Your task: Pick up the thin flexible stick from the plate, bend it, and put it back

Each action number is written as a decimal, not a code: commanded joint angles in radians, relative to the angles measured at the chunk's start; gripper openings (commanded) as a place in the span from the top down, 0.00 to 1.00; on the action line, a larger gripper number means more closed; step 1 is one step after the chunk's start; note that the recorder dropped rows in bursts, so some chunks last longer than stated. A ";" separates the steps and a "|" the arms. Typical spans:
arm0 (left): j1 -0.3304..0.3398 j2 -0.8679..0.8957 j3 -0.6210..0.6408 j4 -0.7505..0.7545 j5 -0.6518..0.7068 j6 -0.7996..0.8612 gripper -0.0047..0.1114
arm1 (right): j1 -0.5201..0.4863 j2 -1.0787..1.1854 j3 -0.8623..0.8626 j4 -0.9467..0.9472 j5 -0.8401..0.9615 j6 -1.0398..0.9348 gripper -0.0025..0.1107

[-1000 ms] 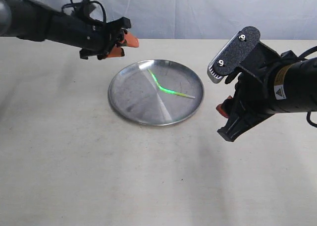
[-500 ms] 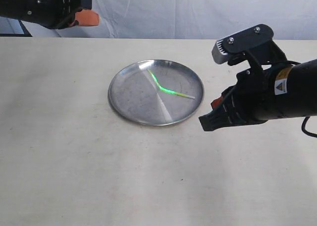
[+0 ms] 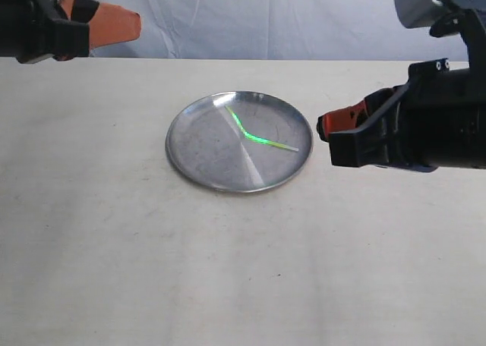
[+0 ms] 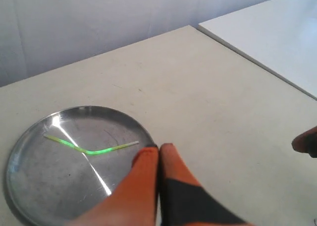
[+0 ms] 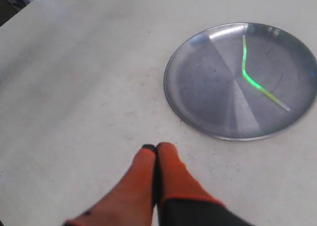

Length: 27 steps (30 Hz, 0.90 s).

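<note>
The thin flexible stick point(image 3: 254, 136), glowing green and kinked in the middle, lies on the round silver plate point(image 3: 197, 156) at the table's centre. It also shows as a bent green line in the left wrist view point(image 4: 89, 149) and the right wrist view point(image 5: 255, 82). My left gripper point(image 3: 135, 23) hovers high at the far left, well away from the plate, its orange fingers pressed together on nothing. My right gripper point(image 3: 323, 124) hangs just right of the plate's rim, raised above the table, shut and empty. Both wrist views show the fingertips point(image 4: 158, 149) point(image 5: 156, 147) touching each other.
The beige table point(image 3: 228, 270) spreads around the plate, with a pale curtain behind it. A second white tabletop point(image 4: 277, 32) adjoins it in the left wrist view. The bulky right arm point(image 3: 433, 133) with its camera housing stands over the table's right side.
Both grippers have shut from open and pulled back from the plate, the left up toward the far left corner, the right upward. The stick has not moved.
</note>
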 commanded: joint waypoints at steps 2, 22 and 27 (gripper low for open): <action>-0.006 -0.044 0.004 0.019 0.013 0.005 0.96 | -0.003 -0.010 -0.005 0.005 -0.006 -0.006 0.97; -0.006 -0.045 0.004 0.028 -0.012 0.005 0.96 | -0.587 -0.882 0.518 -0.217 -0.128 -0.011 0.97; -0.006 -0.045 0.004 0.028 -0.014 0.005 0.96 | -0.587 -0.948 0.641 -0.389 -0.127 0.197 0.97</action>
